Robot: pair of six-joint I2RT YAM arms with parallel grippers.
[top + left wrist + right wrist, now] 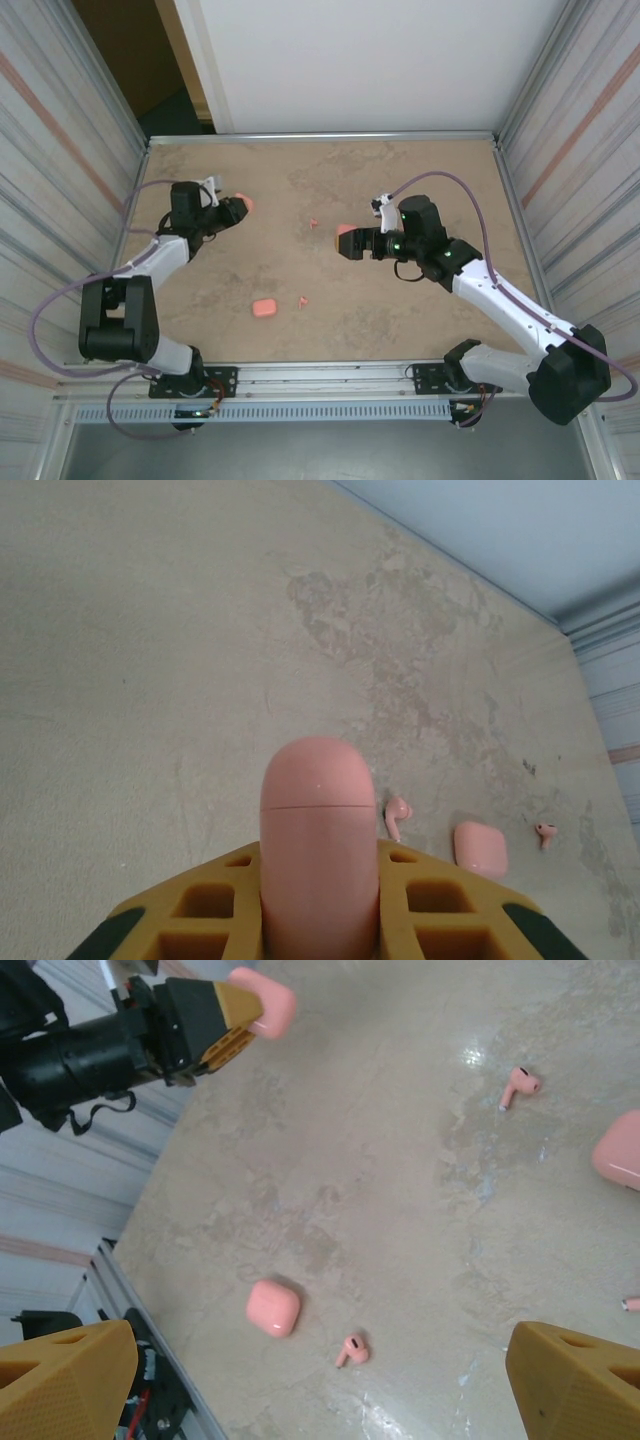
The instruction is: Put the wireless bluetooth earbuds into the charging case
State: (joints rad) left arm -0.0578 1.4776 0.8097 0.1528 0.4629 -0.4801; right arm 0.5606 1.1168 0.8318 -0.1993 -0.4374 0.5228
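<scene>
Three pink charging cases show. Left pincer is clamped on a closed case, held above the worktop. Right pincer stands wide apart with nothing between its fingers. Ahead of it lie a second case with one earbud just beside, and a third case near another earbud.

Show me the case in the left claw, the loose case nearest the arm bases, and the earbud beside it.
held case (318,850): left wrist view, body below seam
loose case (273,1308): right wrist view, top face
earbud (352,1350): right wrist view, head
</scene>
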